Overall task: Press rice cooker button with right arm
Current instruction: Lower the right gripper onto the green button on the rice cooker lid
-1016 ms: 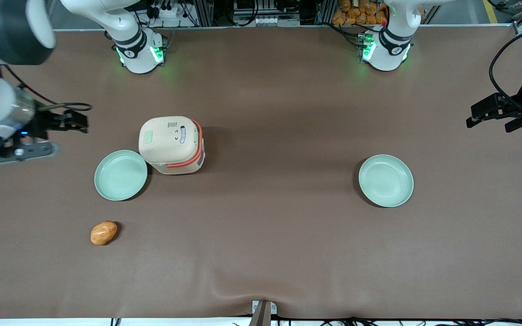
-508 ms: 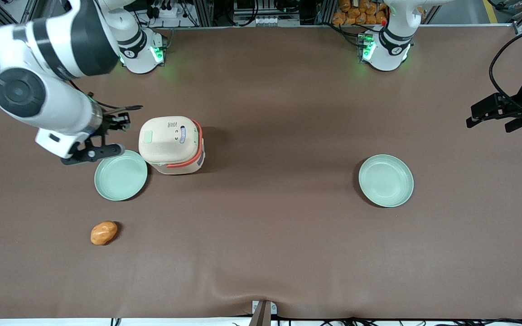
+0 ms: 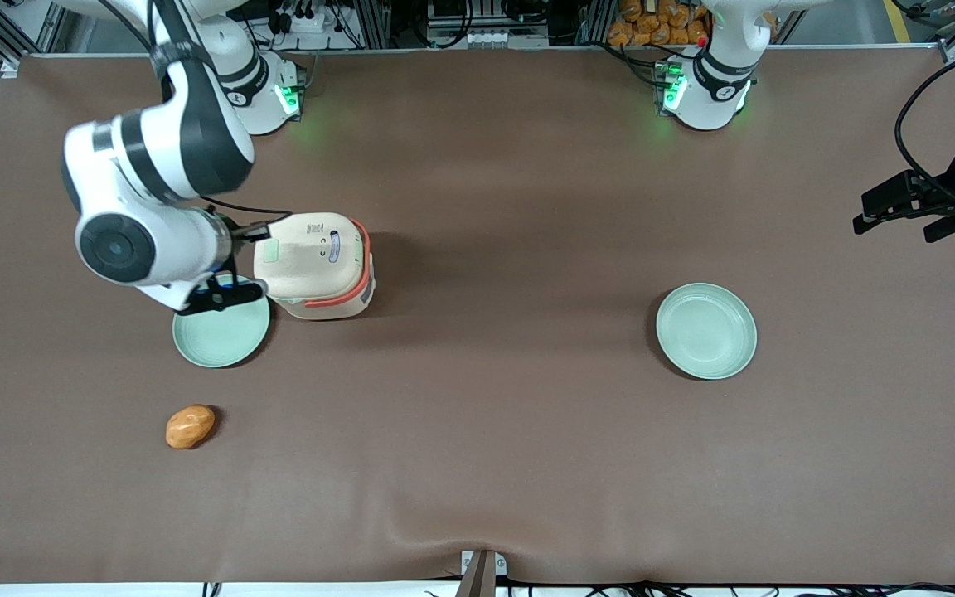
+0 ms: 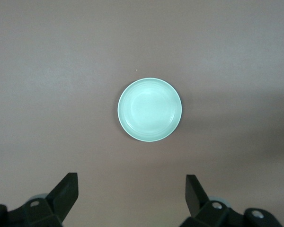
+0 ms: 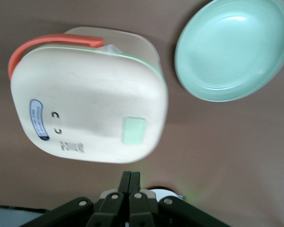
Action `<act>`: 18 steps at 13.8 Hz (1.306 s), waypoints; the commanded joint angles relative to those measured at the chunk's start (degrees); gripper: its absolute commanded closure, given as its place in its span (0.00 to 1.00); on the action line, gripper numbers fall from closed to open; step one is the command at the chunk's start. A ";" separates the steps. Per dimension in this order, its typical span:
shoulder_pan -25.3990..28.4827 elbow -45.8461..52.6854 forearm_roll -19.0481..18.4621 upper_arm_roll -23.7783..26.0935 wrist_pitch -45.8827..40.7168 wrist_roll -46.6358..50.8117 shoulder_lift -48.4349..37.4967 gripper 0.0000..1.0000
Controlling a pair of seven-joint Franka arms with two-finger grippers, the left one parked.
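So the rice cooker [image 3: 316, 264] sits on the brown bench [image 3: 494, 431] toward the working arm's end, lid down, with the coral handle band on the side facing the parked arm's end. The button [image 3: 271, 249] is that little pale green pad on the lid, on the edge closest to the right arm [image 3: 154, 215]. The gripper [image 5: 130, 182] hangs just off that edge of the cooker, above the lid level, and its fingers [image 5: 126, 181] are pressed together with no gap, nothing between them. In the wrist view the fingertips are close to the button [image 5: 134, 130] but not touching it or the cooker [image 5: 85, 99]. One green plate [image 3: 221, 330] sits right beside the cooker, nearer the front camera, partly under the arm. An orange lumpy thing [image 3: 190, 426] lies nearer the camera still. A second plate [image 3: 705, 331] is way off toward the parked arm's end.
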 commanded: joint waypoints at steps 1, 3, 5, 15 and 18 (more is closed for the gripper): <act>-0.41 -2.84 1.84 0.06 3.96 0.32 0.62 0.99; -0.67 -3.02 1.84 -0.03 4.68 -0.03 0.80 0.99; -1.02 -3.02 1.84 -0.03 4.76 -0.21 1.50 0.99; -1.11 -4.42 1.84 -0.03 3.97 -0.30 2.55 1.00; -1.11 -4.42 1.84 -0.03 3.97 -0.30 2.73 1.00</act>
